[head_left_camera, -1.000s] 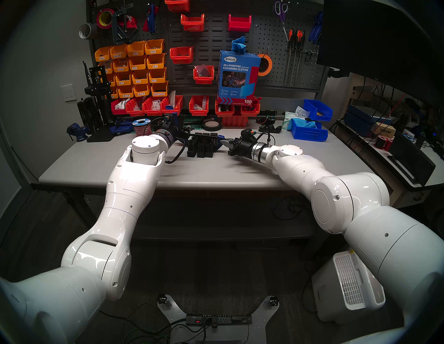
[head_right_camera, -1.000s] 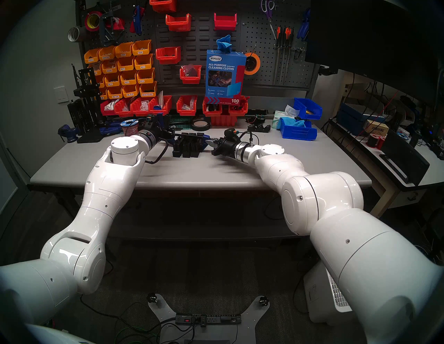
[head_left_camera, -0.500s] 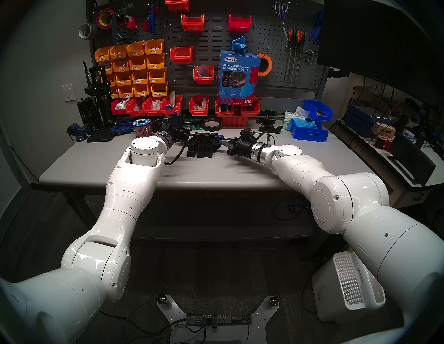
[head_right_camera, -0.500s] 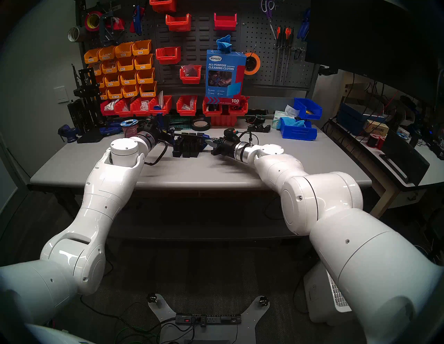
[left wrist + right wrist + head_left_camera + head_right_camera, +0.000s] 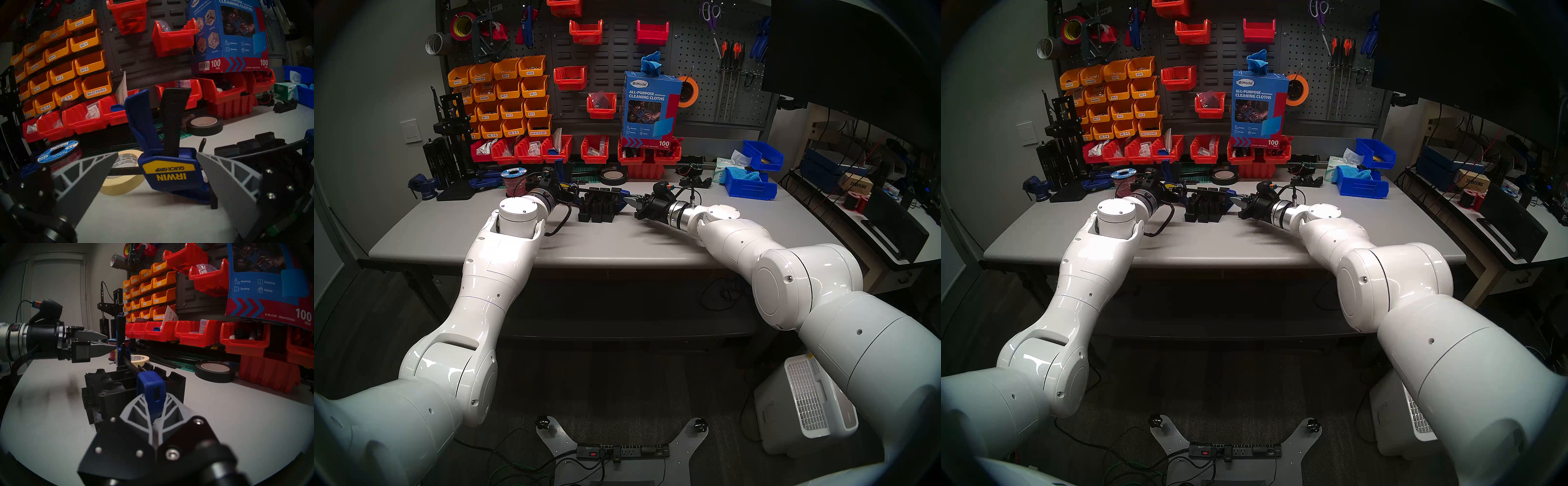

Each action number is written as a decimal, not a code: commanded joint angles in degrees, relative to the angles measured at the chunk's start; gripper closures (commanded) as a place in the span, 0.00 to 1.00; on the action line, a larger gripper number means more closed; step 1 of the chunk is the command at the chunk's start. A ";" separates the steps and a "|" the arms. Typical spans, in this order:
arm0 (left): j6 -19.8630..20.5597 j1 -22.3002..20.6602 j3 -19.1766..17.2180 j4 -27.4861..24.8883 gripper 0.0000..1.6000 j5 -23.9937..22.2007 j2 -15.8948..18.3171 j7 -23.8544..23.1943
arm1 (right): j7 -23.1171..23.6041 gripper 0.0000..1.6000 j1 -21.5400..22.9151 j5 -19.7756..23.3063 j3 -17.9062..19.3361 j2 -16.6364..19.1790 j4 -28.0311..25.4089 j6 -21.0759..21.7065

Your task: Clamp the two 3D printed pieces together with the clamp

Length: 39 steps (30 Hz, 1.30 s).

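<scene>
The clamp, blue with a yellow IRWIN label, lies on the grey table with its handle and trigger pointing up. Its black bar runs right across the two 3D printed pieces, black blocks standing side by side between its jaws. They also show in the right wrist view. My left gripper is open. Its fingertips sit either side of the clamp body, just short of it. My right gripper is shut on the clamp's blue end jaw, at the pieces' right side.
A black tape roll lies behind the pieces. A cream tape roll and a wire spool lie behind the clamp body. Red bins line the back. Blue bins stand at right, a small blue vise at far left.
My left gripper has drawn back a little to the left, away from the clamp body. The right arm, clamp and pieces have stayed put.
</scene>
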 commanded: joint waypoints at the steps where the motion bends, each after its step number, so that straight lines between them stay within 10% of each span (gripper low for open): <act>1: -1.00 -3.05 -0.09 -0.57 0.00 -0.07 -0.74 0.23 | 0.26 1.00 2.20 0.35 0.34 -0.39 -1.76 -0.24; 39: -4.18 -4.84 -0.73 0.62 0.00 0.05 -0.97 -0.41 | 1.15 1.00 2.10 0.38 1.07 -1.36 -1.75 -0.38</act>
